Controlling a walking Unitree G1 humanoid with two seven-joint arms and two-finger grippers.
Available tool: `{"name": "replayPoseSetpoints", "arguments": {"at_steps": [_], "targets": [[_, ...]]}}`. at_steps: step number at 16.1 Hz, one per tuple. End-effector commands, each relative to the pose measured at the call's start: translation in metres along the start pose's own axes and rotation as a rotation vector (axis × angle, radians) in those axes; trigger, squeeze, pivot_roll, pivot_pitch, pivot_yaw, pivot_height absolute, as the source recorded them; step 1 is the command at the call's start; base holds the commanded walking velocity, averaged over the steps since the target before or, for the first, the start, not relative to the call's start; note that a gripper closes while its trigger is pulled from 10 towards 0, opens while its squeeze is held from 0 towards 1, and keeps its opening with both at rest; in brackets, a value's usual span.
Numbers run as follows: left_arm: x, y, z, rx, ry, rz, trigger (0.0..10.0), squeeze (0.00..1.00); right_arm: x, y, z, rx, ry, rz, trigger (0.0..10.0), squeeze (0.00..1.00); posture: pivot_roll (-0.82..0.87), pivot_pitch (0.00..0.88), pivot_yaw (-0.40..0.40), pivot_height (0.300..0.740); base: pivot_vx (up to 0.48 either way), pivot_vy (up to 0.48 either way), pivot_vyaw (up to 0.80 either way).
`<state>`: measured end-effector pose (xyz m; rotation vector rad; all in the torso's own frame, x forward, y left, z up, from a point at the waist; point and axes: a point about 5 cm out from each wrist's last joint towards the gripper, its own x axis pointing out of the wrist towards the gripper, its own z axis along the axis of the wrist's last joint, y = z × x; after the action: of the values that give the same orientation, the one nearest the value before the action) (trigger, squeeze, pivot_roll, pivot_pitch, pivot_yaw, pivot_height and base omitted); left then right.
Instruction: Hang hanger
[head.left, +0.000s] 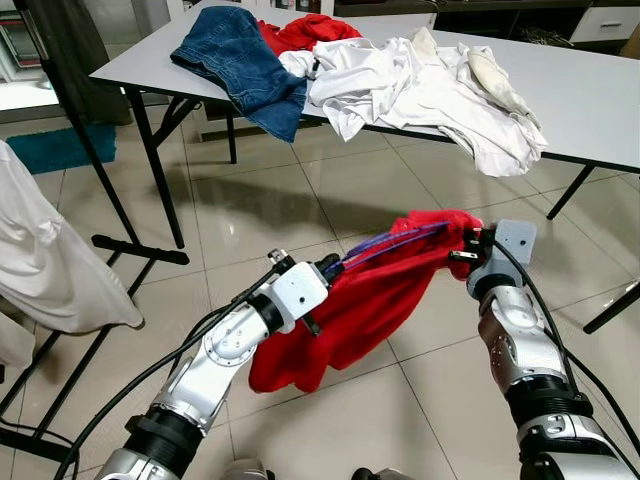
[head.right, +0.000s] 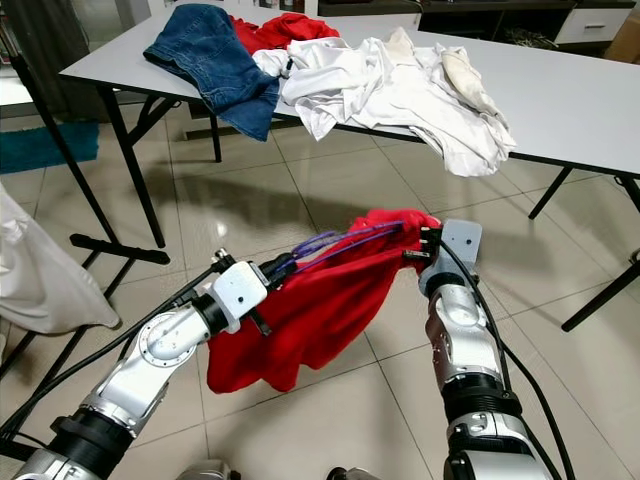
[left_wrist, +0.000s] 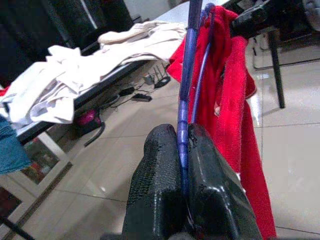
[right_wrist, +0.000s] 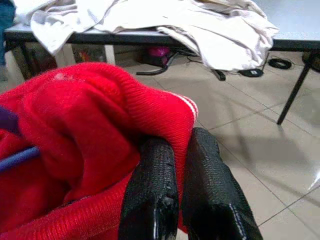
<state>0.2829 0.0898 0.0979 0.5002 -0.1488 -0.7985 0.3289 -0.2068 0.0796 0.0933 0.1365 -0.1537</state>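
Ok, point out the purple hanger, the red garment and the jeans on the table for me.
purple hanger (left_wrist: 183, 100), left wrist view, on its thin bar above the black fingers.
red garment (head.left: 370, 300), left eye view, on the cloth hanging between the two arms.
jeans (head.left: 235, 60), left eye view, middle of the folded denim.

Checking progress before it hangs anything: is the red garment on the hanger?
Partly: purple hanger runs into red garment, which droops bunched between left gripper and right gripper.

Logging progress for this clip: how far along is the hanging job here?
Done: the purple hanger is already threaded into the red sweater. In hand: the left gripper is shut on the hanger, while the right gripper pinches the sweater's far end, holding it above the floor. Left: nothing is hung yet; more clothes lie on the table.
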Motion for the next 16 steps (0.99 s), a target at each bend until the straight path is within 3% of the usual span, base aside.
{"name": "replayPoseSetpoints", "arguments": {"at_steps": [1,2,3,5,7,8,9,10,11,16], "targets": [[-0.001,0.012,0.006,-0.002,-0.035,0.042,0.0,0.00,0.002,-0.020,0.009,0.042,-0.027,-0.106,2.2,0.00,0.22,0.031,-0.054,0.740,0.000,0.000,0.00],[-0.003,0.004,-0.002,0.021,0.019,-0.033,0.0,0.00,0.004,-0.013,0.025,0.066,-0.093,-0.063,0.5,0.00,0.22,0.028,-0.056,0.740,0.000,0.000,0.00],[-0.006,-0.005,-0.011,0.055,0.072,-0.111,0.0,0.00,0.004,-0.005,0.042,0.089,-0.167,-0.004,0.0,0.00,0.21,0.028,-0.057,0.740,0.000,0.000,0.00],[-0.007,-0.012,-0.018,0.073,0.115,-0.151,0.0,0.00,0.002,0.008,0.064,0.099,-0.254,0.068,0.0,0.00,0.21,0.028,-0.057,0.740,0.000,0.000,0.00],[-0.004,-0.013,-0.018,0.076,0.125,-0.141,0.0,0.00,0.002,0.008,0.072,0.116,-0.278,0.069,0.0,0.00,0.21,0.028,-0.057,0.740,0.000,0.000,0.00],[-0.003,-0.012,-0.018,0.078,0.128,-0.132,0.0,0.00,0.002,0.004,0.072,0.120,-0.272,0.048,2.1,0.00,0.20,0.030,-0.059,0.740,0.000,0.000,0.00],[-0.002,-0.011,-0.019,0.083,0.137,-0.124,3.8,0.00,0.002,0.001,0.072,0.118,-0.270,0.039,7.0,0.00,0.20,0.030,-0.059,0.740,0.000,0.000,0.00],[-0.002,-0.009,-0.020,0.095,0.146,-0.110,8.4,0.00,0.001,-0.007,0.075,0.100,-0.278,0.008,10.0,0.00,0.20,0.030,-0.059,0.740,0.000,0.000,0.00],[-0.002,-0.009,-0.020,0.095,0.143,-0.105,10.0,0.00,0.001,-0.012,0.076,0.093,-0.282,-0.015,10.0,0.00,0.19,0.031,-0.056,0.740,0.000,0.000,0.00],[-0.006,-0.009,-0.018,0.099,0.116,-0.138,10.0,0.00,0.001,-0.036,0.078,0.086,-0.306,-0.205,10.0,0.00,0.20,0.027,-0.051,0.740,0.000,0.000,0.00]]}}
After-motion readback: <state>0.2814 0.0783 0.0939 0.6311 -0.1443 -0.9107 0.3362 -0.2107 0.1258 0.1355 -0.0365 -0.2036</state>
